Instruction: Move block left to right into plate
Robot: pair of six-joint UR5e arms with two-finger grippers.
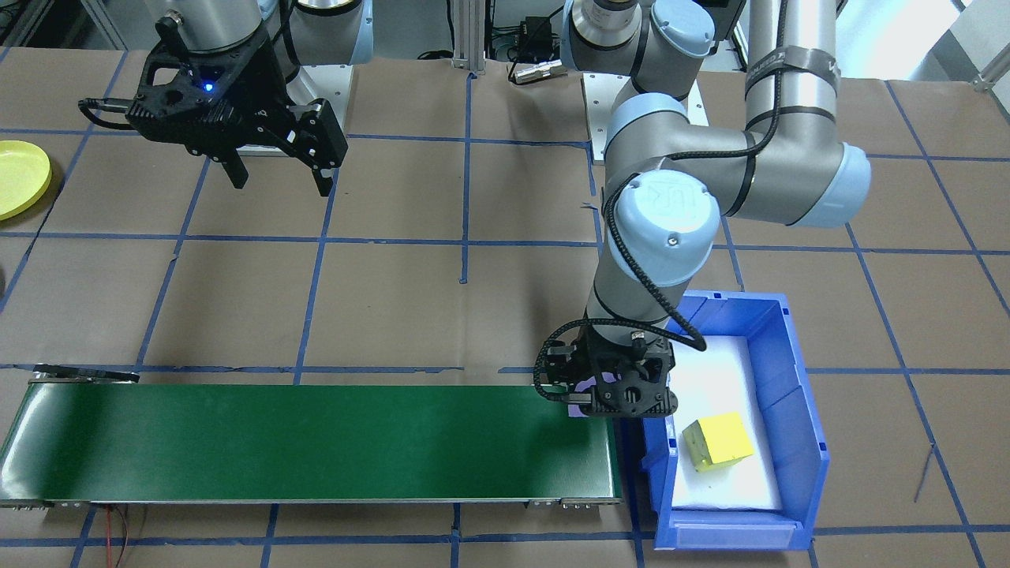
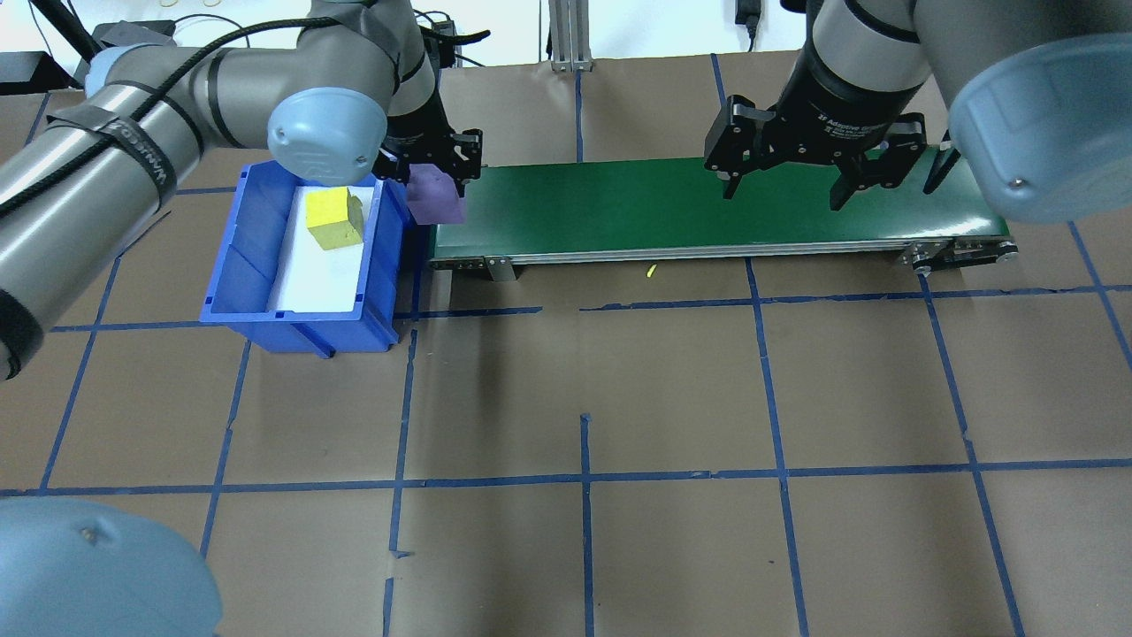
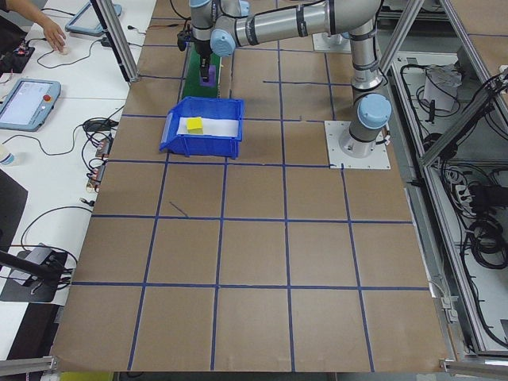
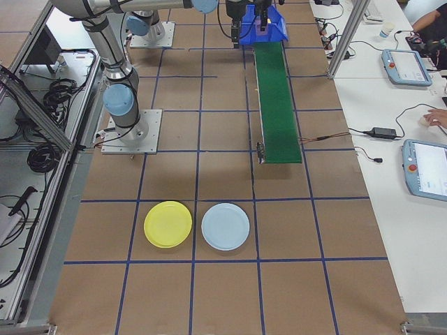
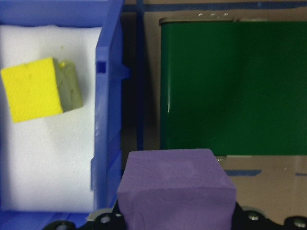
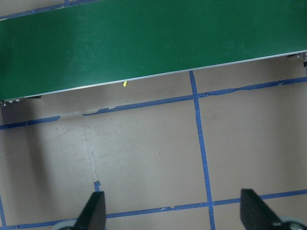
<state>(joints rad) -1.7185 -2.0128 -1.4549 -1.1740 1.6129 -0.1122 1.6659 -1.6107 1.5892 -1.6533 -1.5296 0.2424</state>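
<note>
A purple foam block [image 2: 435, 198] hangs in my left gripper [image 2: 432, 177], which is shut on it. It hovers over the gap between the blue bin [image 2: 305, 324] and the left end of the green conveyor belt [image 2: 690, 208]. The left wrist view shows the same block [image 5: 176, 189] close up at the bottom. A yellow block [image 2: 332, 218] lies on white foam inside the bin. My right gripper [image 2: 783, 196] is open and empty above the bare table beside the belt. The yellow plate [image 4: 167, 224] rests on the table far to the robot's right.
A pale blue plate [image 4: 225, 226] sits beside the yellow one. The table is brown paper with blue tape lines. Operator desks with tablets and cables run along the far side, where a person's hand [image 4: 434, 120] rests.
</note>
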